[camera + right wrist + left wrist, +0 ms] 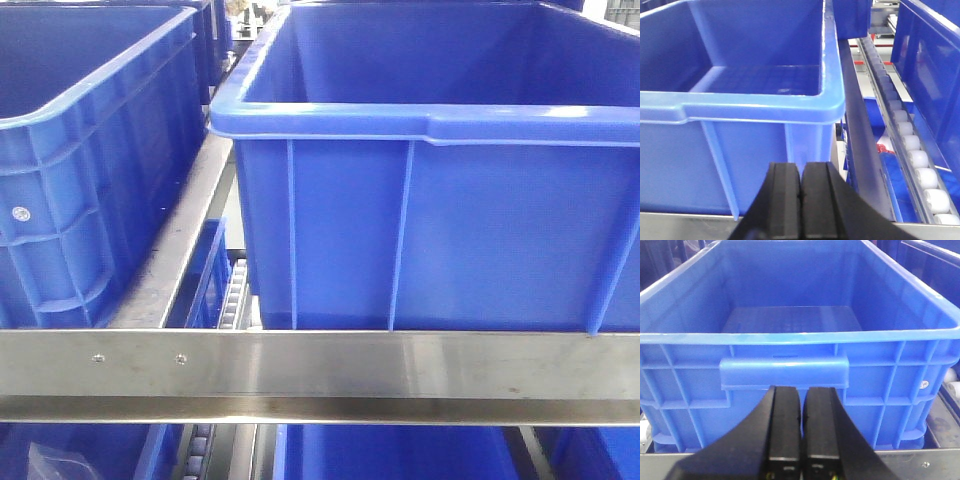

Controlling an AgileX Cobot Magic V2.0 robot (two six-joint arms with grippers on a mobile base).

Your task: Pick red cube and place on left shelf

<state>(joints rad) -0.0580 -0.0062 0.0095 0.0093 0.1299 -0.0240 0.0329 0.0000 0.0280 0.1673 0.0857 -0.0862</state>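
Two blue bins on the upper shelf: left bin (70,170) and right bin (430,200), a narrow gap between them with a steel side rail (175,250) running back. Steel front rail (320,365) crosses the full width just below both bin bases; more blue bins underneath.

Left tool (800,440) fingers pressed together, nothing held, sitting just in front of and below the handle lip (784,372) of its bin (800,315). Bin interior open, floor bare.

Right tool (801,200) also pressed together, empty, at the near right corner of its bin (740,75). Roller track (910,145) runs alongside on the right, another blue bin wall (930,65) beyond it.

Open room is above the rims only; front rail blocks low approach.

Red cube: not visible in any view, so position and orientation can't be told. Small red patch (883,148) below the rail beside the rollers, too unclear to identify.
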